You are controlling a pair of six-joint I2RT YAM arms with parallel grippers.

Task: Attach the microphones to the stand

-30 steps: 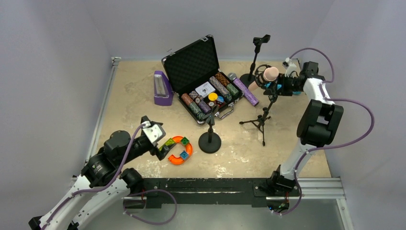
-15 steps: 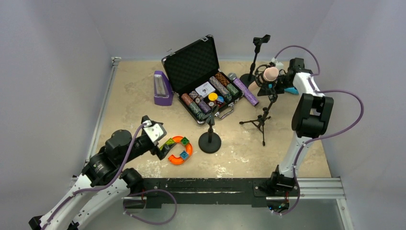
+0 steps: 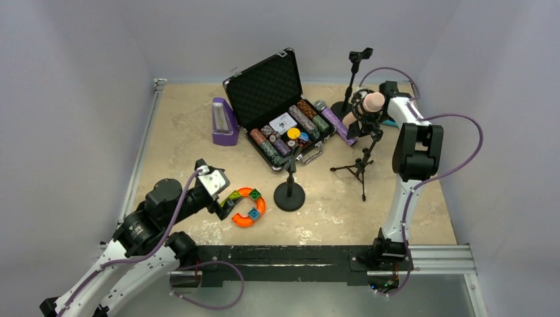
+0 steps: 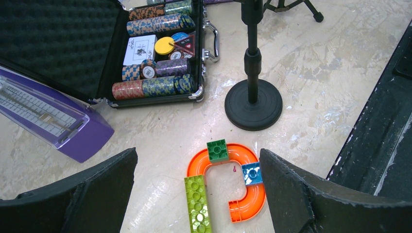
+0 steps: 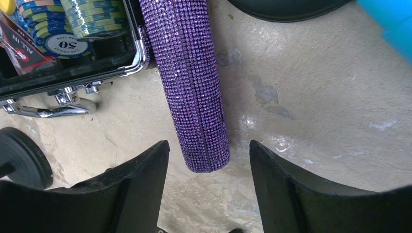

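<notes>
The right gripper has its jaws apart on either side of the butt end of the purple mic, with a gap visible on both sides, so nothing is pinched. The mic lies flat on the table with its side against the open case. Its body is a straight cylinder covered in fine glitter studs, and in the top view a silver mesh head is at the far end. A smooth cyan body shows at the corner of the wrist view. It is probably the blue mic, and it appears to be off any stand. The pink mic, matte and rounded, sits in the clip of the tripod stand, so one of the three looks done. Two stands have bare clips: the near stand and the far stand, each a thin black pole on a flat, ribbed disc base. Judged from this, the purple and blue mics are not yet mounted, and the step in hand is the grasp on the purple one. The left gripper is spread wide and holds nothing. It hovers over an orange plastic track carrying studded blocks, well apart from the mics. The case is lined with egg-crate foam and holds stacked chips. Beside it stands a glossy purple box.
</notes>
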